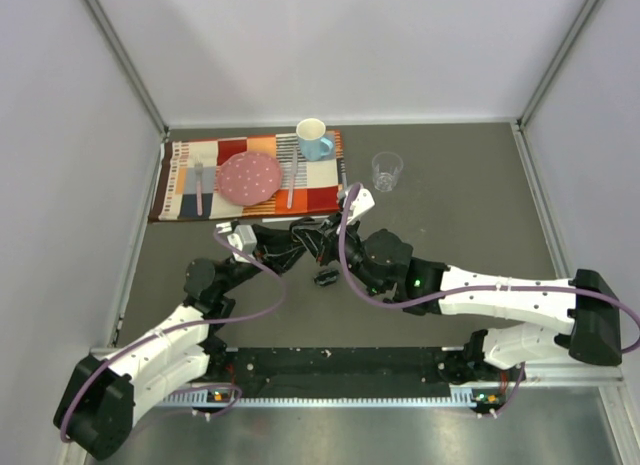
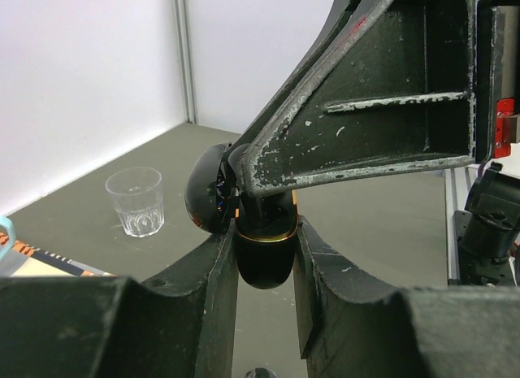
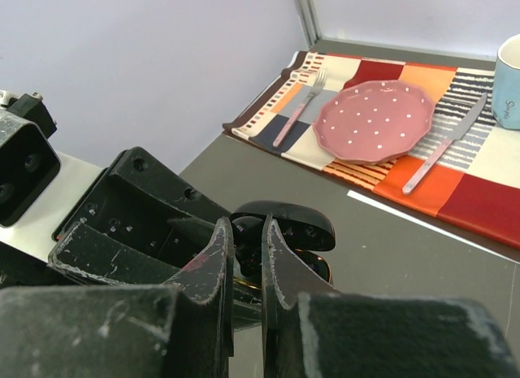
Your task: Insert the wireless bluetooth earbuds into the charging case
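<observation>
The case (image 2: pixel 264 268) is gripped across its base by the L gripper (image 2: pixel 266 240), jaws closed on both sides just below the gold rim. It appears to be held off the table (image 1: pixel 450 185). The lid (image 2: pixel 205 195) is swung open to one side, so the case mouth is turned toward the R gripper (image 3: pixel 246 241).

The R gripper is pinched nearly shut. A small black rounded thing, judged to be a bud (image 3: pixel 245 228), is seen btw. its tips. The tips are right at the case mouth, touching or all but touching; which one can't be told, since the mouth is hidden behind the R finger in the left wrist view.

Key relation: the socket lies straight ahead of the R tips, along the case's long axis from mouth to base. The lid stands off to the side of that line. Only a short push along this axis is judged to be needed. The R arm is the one doing the inserting, w/ the L arm only steadying the case.

A second small black item (image 1: pixel 325 278) lies on the table just near-side of the case; whether it's a bud or another case can't be told.

The table is flat, dark and matte. The mat (image 1: pixel 185 185) w/ the plate (image 3: pixel 374 122) lies beyond the case, and the glass (image 1: pixel 387 170) beyond it to the right, all well apart from it. Room around the case is tight only where the two grippers crowd each other.
</observation>
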{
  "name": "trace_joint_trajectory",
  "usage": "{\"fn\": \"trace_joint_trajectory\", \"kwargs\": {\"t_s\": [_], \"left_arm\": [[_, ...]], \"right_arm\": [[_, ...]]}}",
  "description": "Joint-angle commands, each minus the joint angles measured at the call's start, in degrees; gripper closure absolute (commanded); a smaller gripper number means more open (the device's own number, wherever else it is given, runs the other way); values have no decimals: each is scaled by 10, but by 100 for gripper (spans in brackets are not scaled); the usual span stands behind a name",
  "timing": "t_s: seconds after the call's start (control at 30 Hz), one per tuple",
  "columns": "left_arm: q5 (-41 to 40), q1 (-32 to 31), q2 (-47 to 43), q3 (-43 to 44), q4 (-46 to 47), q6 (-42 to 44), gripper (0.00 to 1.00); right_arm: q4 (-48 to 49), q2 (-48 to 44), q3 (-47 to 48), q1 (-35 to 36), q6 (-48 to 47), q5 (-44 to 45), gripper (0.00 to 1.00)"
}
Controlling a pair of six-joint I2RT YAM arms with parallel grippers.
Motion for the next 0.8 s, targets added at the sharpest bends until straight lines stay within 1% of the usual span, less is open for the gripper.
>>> {"fn": "trace_joint_trajectory", "kwargs": {"t_s": [0.0,0.1,0.23,0.33,0.4,0.57,0.7,0.77], "left_arm": [[-9,-2,-6,19,59,-3,100],[-15,-2,-8,20,62,-2,100],[-18,-2,-7,21,63,-2,100],[-16,-2,-8,21,64,-2,100],[-16,-2,-11,21,63,-2,100],[-16,-2,-11,21,64,-1,100],[-18,-2,-11,21,64,0,100],[-19,-2,-11,22,65,0,100]], "right_arm": [[-11,4,6,10,-2,6,100],[-30,3,8,11,3,3,100],[-57,0,8,11,15,11,96],[-68,0,11,11,18,18,96],[-74,0,17,11,19,21,93],[-102,1,32,11,25,32,92],[-107,-1,34,11,31,38,91],[-108,-2,33,11,31,38,89]]}}
